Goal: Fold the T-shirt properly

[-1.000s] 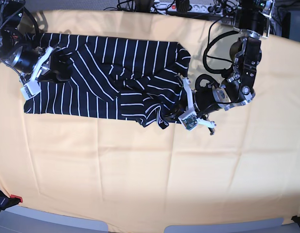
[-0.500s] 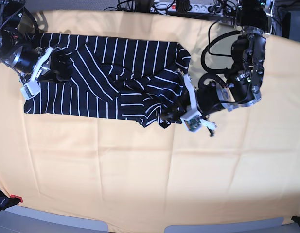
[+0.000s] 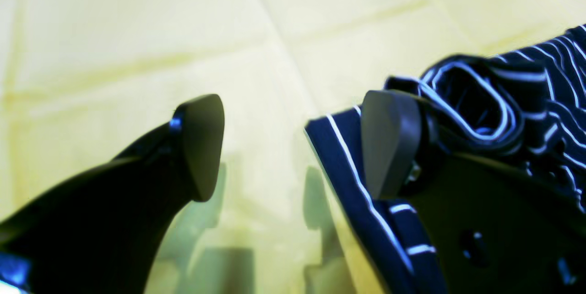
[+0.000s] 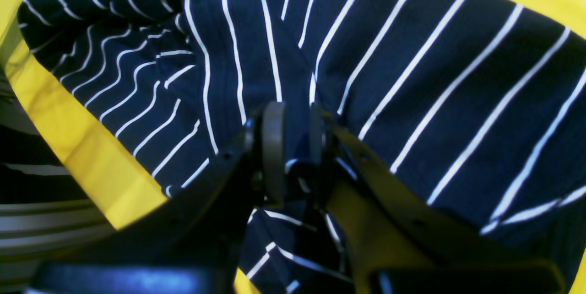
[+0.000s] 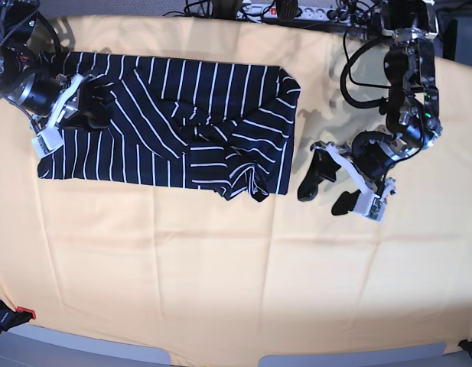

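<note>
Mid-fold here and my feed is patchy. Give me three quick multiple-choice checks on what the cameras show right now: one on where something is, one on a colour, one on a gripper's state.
1. Where is the left gripper in the base view?
A. Over the bare yellow-orange tablecloth, beside the shirt's edge
B. Clamped on the shirt's collar
C. Off the table

2. What colour are the stripes on the dark navy fabric T-shirt?
A. Red
B. White
C. Yellow

3. What is the right gripper doing?
A. Wide open above the cloth
B. Holding a hanger
C. Nearly closed and empty above the T-shirt

Answers:
1. A, the base view shows it just off the shirt's edge with cloth under it.
2. B, thin white lines run across the navy fabric in every view.
3. C, the right wrist view shows striped fabric beneath its nearly closed, empty jaws.
</note>
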Tool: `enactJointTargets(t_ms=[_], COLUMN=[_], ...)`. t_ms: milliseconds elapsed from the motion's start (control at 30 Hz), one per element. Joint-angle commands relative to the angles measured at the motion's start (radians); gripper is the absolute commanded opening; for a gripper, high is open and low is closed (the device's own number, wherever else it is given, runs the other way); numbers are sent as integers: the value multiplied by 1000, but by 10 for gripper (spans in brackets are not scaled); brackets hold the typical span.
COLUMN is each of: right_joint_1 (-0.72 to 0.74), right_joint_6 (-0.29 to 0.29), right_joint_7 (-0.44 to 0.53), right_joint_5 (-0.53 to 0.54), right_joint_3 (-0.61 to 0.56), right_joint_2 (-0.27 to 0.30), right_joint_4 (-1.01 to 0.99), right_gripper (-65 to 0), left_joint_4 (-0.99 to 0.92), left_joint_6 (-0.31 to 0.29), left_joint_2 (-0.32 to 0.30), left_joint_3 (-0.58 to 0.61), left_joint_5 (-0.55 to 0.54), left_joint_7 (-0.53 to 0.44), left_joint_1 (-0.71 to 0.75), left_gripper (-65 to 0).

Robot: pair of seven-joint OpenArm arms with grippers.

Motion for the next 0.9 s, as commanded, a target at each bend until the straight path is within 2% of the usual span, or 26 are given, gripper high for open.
enactJointTargets(t_ms=[0,100,200,333,500,567,600,633,733,767,867], right_joint_1=[5,5,5,5,5,5,5,5,5,5,5], right_joint_6=[2,2,2,2,2,2,2,2,2,2,2], right_joint_7=[22,22,22,22,21,21,22,22,22,22,22], right_joint_5=[23,23,23,23,23,23,23,23,23,23,23], right_joint_3=[6,6,6,6,6,6,6,6,6,6,6], right_joint_2=[14,14,14,14,14,14,14,14,14,14,14], right_joint_4=[18,18,18,18,18,18,18,18,18,18,18], right_gripper=[-526,-526,-526,-526,-526,-526,-526,-526,-526,-526,-526], left_joint_4=[9,-20,-64,-125,-162,-169,-170,-170,-170,-170,-169], left_joint_6=[-14,-56,-60,-59,-56,-72,-78,-79,-79,-80,-87], left_joint_2=[4,22,22,22,37,53,62,72,98,103,108], left_joint_3=[11,66,138,225,248,248,248,248,248,248,248], left_joint_5=[-16,-7,53,81,81,82,80,81,82,81,80], left_joint_7=[-34,-61,-113,-116,-132,-131,-132,-131,-119,-120,-119], left_joint_1=[-19,-21,-29,-72,-122,-134,-135,-135,-131,-131,-134], left_gripper=[-184,-184,-184,-184,-184,-191,-217,-281,-600,-650,-650])
